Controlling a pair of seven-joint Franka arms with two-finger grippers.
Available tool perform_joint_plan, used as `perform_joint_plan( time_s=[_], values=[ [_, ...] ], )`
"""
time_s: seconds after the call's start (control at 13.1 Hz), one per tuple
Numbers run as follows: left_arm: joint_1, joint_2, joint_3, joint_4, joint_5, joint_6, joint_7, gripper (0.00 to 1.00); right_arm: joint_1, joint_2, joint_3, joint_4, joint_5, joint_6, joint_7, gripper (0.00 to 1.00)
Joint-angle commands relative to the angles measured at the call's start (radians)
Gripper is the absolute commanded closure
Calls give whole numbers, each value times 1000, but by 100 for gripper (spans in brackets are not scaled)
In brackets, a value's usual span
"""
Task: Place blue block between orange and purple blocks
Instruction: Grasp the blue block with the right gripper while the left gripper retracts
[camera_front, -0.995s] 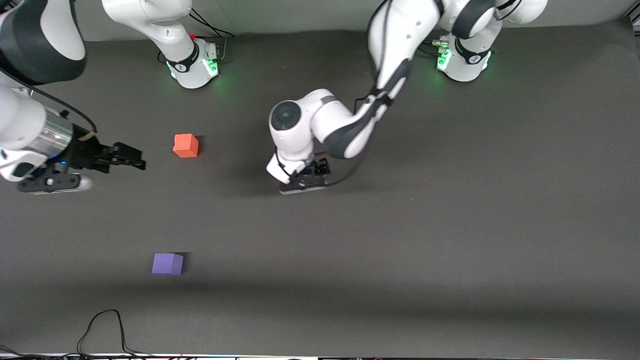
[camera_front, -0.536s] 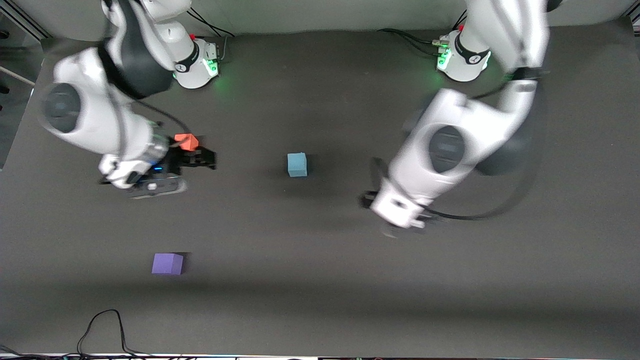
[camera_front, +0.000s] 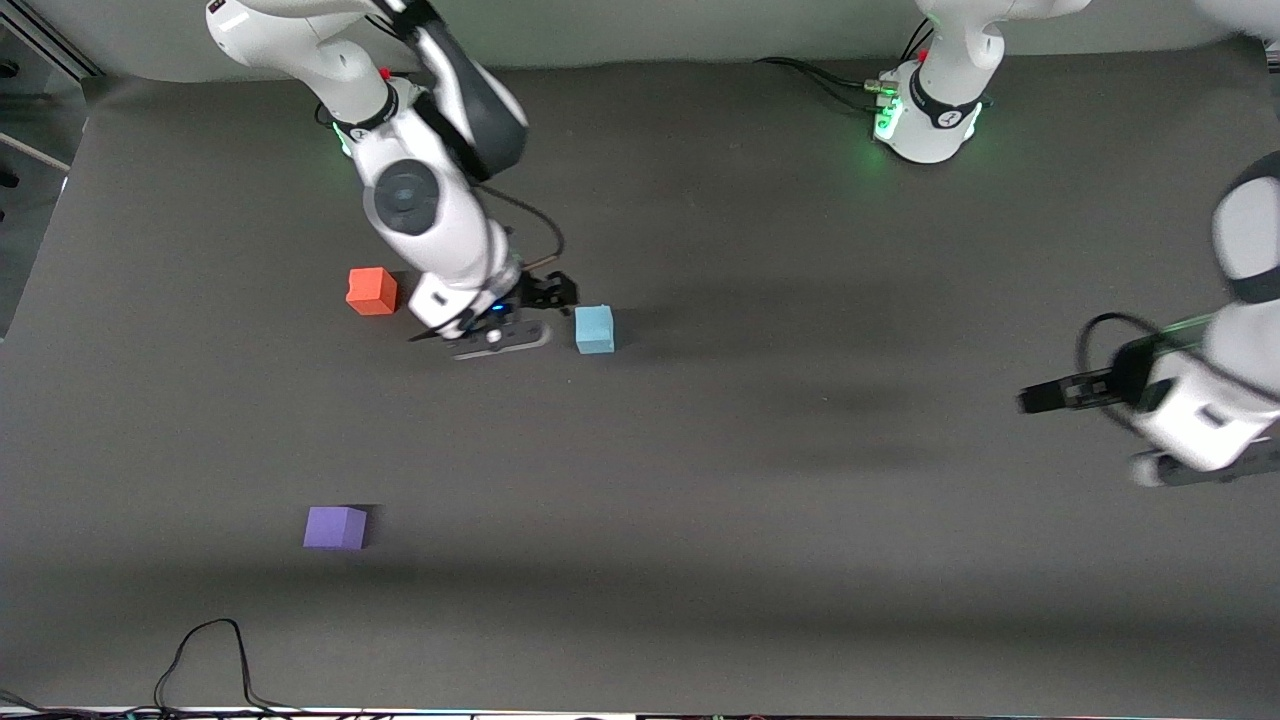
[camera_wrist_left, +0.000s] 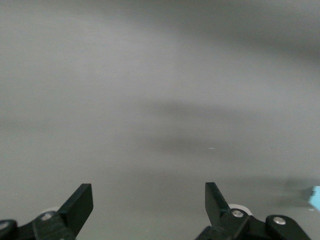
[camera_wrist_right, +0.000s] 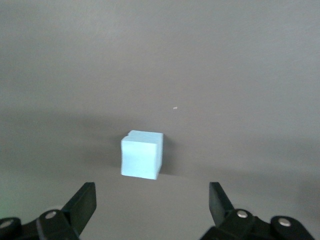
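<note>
The right gripper (camera_front: 552, 292) hangs well above the dark matte table (camera_front: 760, 520), its fingers spread wide and holding nothing. The small light sky-blue matte cube (camera_front: 594, 329) sits on the table just beside this gripper, toward the left arm's end, and nothing touches it. In the right wrist view the right gripper (camera_wrist_right: 152, 202) shows both black fingertips (camera_wrist_right: 82, 200) standing well apart, with the blue cube (camera_wrist_right: 142, 154) lying on the table ahead of the gap between them, clear of both tips.

The small orange-red matte cube (camera_front: 371, 291) rests on the table near the right gripper, toward the right arm's end, partly beside the white wrist of that arm. The small violet-purple matte cube (camera_front: 335, 527) lies well apart from the gripper, much nearer to the front camera than the orange cube. The blue cube is not between these two; it lies toward the left arm's end from both.

The left gripper (camera_front: 1035, 398) is up over bare table at the left arm's end, well apart from all three cubes. In the left wrist view the left gripper (camera_wrist_left: 148, 200) is released, its fingers (camera_wrist_left: 80, 202) spread wide with only grey table under them, and a sliver of pale blue (camera_wrist_left: 315, 197) shows at the frame's edge.
</note>
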Motion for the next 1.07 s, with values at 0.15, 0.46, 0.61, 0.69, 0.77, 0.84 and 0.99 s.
perform_joint_plan(
  time_s=[0.15, 0.46, 0.61, 0.69, 0.77, 0.84, 0.99],
  values=[
    [27, -159, -11, -159, 52, 17, 86, 0, 105, 128, -16, -52, 7, 176, 88, 0],
    [40, -306, -7, -309, 63, 82, 107, 0, 126, 205, -16, -52, 7, 262, 123, 0],
    [38, -315, -8, -305, 69, 71, 104, 0, 149, 224, -23, -52, 7, 273, 125, 0],
    [31, -317, -8, -303, 69, 68, 103, 0, 149, 230, -23, -52, 7, 277, 126, 0],
    [24, -315, -10, -299, 69, 68, 97, 0, 149, 241, -23, -52, 7, 294, 126, 0],
    [15, -315, -7, -294, 66, 68, 95, 0, 149, 251, -23, -52, 7, 303, 126, 0],
    [-43, -305, 44, -274, 66, 54, 103, 0, 149, 259, -25, -53, 7, 314, 125, 16]
  ],
)
